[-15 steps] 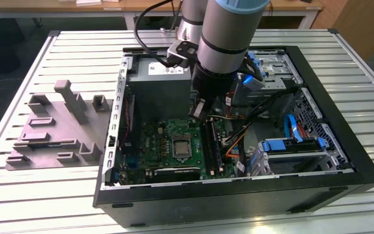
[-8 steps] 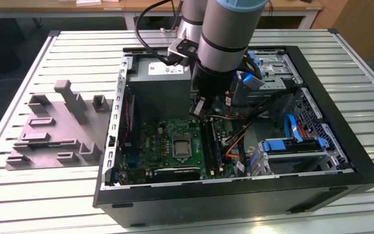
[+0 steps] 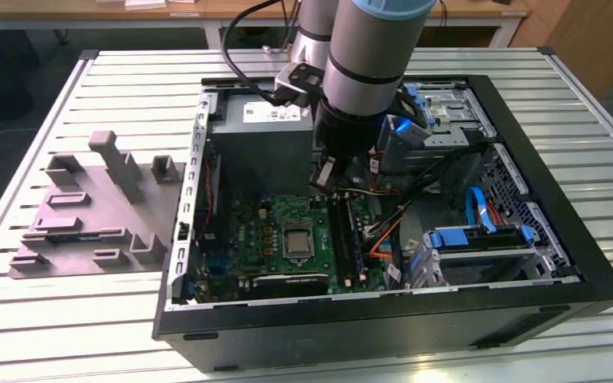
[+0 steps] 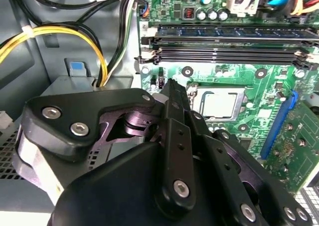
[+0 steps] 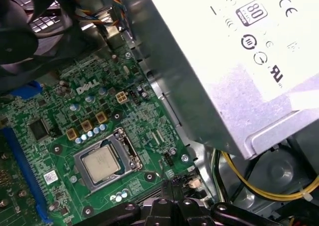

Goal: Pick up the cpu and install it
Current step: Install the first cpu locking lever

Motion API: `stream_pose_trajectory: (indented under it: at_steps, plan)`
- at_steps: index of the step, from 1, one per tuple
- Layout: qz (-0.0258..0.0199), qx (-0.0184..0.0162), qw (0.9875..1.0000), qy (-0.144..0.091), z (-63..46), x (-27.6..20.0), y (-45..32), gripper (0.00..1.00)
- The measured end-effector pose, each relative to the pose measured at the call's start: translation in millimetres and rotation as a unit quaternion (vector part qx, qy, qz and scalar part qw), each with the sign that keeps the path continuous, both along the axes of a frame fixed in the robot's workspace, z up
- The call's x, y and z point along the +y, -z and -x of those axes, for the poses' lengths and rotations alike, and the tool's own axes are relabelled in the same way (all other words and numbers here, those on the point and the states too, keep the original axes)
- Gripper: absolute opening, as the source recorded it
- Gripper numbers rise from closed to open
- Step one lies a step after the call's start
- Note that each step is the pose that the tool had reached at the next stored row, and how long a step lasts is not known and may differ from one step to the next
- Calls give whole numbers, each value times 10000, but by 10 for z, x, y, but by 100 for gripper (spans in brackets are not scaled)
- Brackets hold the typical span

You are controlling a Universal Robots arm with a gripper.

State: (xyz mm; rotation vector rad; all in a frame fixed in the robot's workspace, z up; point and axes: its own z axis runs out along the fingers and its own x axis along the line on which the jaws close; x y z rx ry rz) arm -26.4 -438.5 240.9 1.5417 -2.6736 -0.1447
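So the chip looks like it's already in. Going across the exterior view from its left: the grey plastic tray (image 3: 93,215) sits on the slatted table (image 3: 29,319) beside the open computer case (image 3: 392,319), and I can't spot a chip on it. Next over, inside the case, is the green motherboard (image 3: 274,239), and right in the middle of that board is the socket (image 3: 297,242) with the cpu (image 3: 298,242) lying flat in it. Both wrist views back this up: in the first wrist view the cpu (image 5: 101,165) is a pale silvery square sitting level inside the dark metal frame.

Whether the frame is latched down, I honestly can't tell. The lever isn't clear enough for me.

The gripper (image 3: 326,177) hangs above the board, up toward the grey power supply (image 3: 259,152), apart from the socket. In the second wrist view its fingers (image 4: 175,94) sit pressed together with nothing between them, so it isn't carrying anything.

My read: pickup done, chip seated, maybe only the clamp left.
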Motion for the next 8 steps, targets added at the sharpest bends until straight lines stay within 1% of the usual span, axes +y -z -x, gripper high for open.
stream_pose_trajectory:
  at_steps: [3, 8]
  plan:
    - [-1, -3, 10000, -2, 14, 21, 10, 11]
    - [0, -7, 10000, -59, 36, 33, 22, 11]
